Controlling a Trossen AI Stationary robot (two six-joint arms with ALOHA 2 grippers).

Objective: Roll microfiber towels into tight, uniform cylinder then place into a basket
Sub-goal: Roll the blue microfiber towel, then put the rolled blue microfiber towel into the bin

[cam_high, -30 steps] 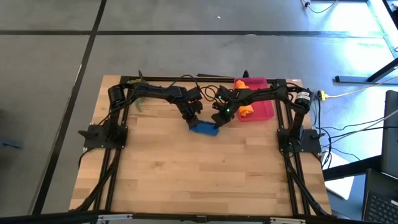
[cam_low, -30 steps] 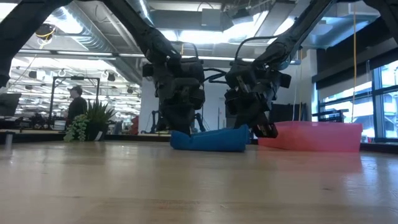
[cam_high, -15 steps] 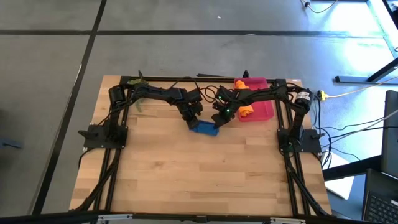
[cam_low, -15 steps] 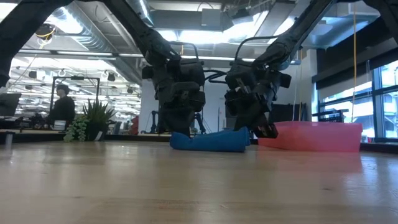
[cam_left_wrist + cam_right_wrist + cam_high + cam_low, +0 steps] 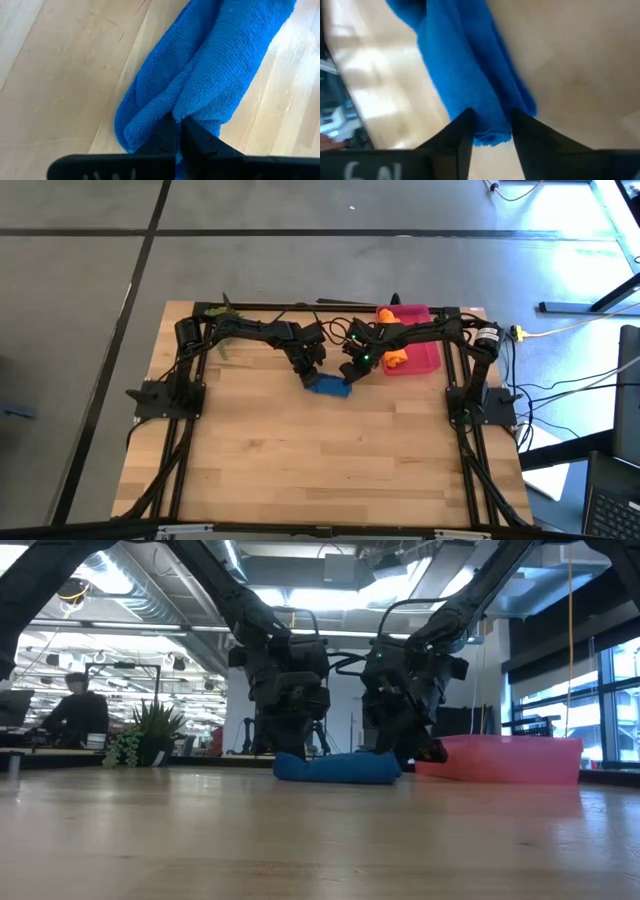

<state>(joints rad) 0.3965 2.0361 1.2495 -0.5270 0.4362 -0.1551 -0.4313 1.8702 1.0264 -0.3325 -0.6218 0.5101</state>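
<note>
Right gripper [image 5: 490, 125] at one end of blue towel [image 5: 328, 386], fingers [image 5: 462, 132] parted, straddling roll's end, loose around it. Left gripper [image 5: 176, 131] at towel's other end, fingers pressed together, pinching fold of cloth. Table [image 5: 330, 470] carries towel, rolled, lying flat. Basket [image 5: 425, 358] just beside towel, on right arm's side. Orange towel [image 5: 397, 358] inside basket. Potted plant [image 5: 142, 735] well apart from towel, beyond table. Person [image 5: 70, 715] seated behind plant.

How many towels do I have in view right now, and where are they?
2. The blue towel lies rolled on the table between both grippers. The orange towel sits in the pink basket, partly hidden by the right arm; more could be hidden beneath it.
</note>
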